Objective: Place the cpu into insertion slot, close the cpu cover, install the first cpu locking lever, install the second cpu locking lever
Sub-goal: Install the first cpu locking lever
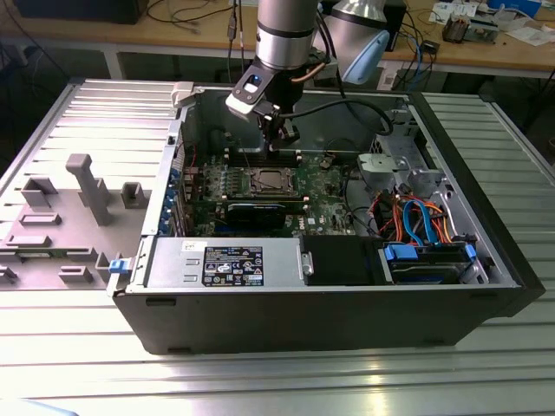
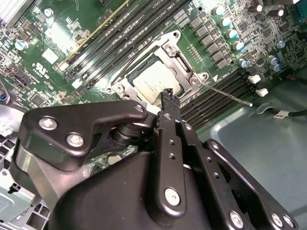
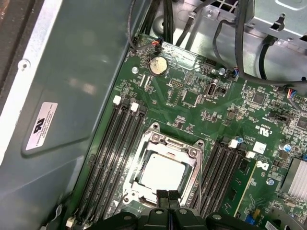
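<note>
The arm (image 1: 284,26) drops almost straight down, its wrist (image 1: 279,61) above the cpu (image 1: 265,182). The gripper (image 1: 283,139) points downward and hangs over the cpu's edge, apart from it in the exterior view. In both wrist views its fingers (image 2: 168,103) (image 3: 163,197) are pressed together, with nothing between them.

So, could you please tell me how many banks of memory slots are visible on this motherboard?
2. One bank lies between the cpu cover and the grey case wall; the other lies on the cover's opposite side. The gripper hides some slot ends.
</note>
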Action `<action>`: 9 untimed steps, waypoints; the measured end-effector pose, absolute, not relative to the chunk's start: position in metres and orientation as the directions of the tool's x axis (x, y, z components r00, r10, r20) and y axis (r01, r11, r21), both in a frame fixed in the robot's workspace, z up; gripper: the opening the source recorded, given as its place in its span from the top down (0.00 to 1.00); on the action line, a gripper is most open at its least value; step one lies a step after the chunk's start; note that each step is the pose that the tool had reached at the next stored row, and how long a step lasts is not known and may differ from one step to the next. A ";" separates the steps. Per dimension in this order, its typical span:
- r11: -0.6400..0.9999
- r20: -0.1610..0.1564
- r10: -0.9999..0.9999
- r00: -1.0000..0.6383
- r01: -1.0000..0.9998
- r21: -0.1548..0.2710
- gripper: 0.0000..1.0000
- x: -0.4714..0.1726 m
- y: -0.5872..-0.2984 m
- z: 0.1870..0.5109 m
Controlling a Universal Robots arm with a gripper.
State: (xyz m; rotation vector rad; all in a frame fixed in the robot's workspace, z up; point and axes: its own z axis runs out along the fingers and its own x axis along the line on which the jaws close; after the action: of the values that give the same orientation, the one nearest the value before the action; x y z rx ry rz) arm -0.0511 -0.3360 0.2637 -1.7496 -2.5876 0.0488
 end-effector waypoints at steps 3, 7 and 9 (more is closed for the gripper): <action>0.384 -0.003 0.923 -0.384 0.923 -0.036 0.89 -0.051 -0.336 0.264; 0.395 -0.003 0.919 -0.395 0.918 -0.036 0.89 -0.051 -0.336 0.264; 0.399 -0.003 0.917 -0.400 0.916 -0.036 0.89 -0.051 -0.336 0.264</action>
State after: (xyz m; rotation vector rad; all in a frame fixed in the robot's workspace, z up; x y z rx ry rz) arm -0.0511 -0.3360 0.2637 -1.7118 -2.6133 0.0492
